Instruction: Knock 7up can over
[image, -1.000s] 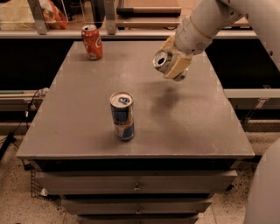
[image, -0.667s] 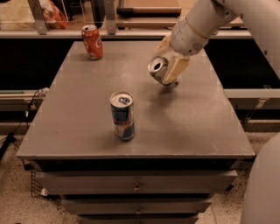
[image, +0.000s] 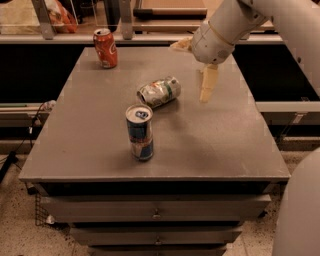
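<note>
Grey tabletop (image: 225, 150) takes up most of my view, with a stack of drawers (image: 155, 212) under its front edge and speckled floor below.

From my station I see the 7up can (image: 159, 92) lying on its side near the middle of the table, a little toward the back. Its long axis runs roughly left to right across the picture, the right end slightly farther from me. Its green markings show on the silver-white body.

The gripper (image: 190, 72) hangs over the back right part of the table, at the end of the white arm (image: 225, 25) that comes in from the upper right. Its jaws are spread wide and hold nothing. One of the fingers (image: 209, 82) points down toward the tabletop and the other sticks out to the left, up near the rear edge. The fallen can lies to the left of the downward finger, clear of it, with bare table between them.

An upright blue-and-silver can (image: 140, 132) stands just in front of the 7up can, very close; I cannot tell if they touch. An orange-red can (image: 106, 48) stands upright at the back left, well apart from both.
</note>
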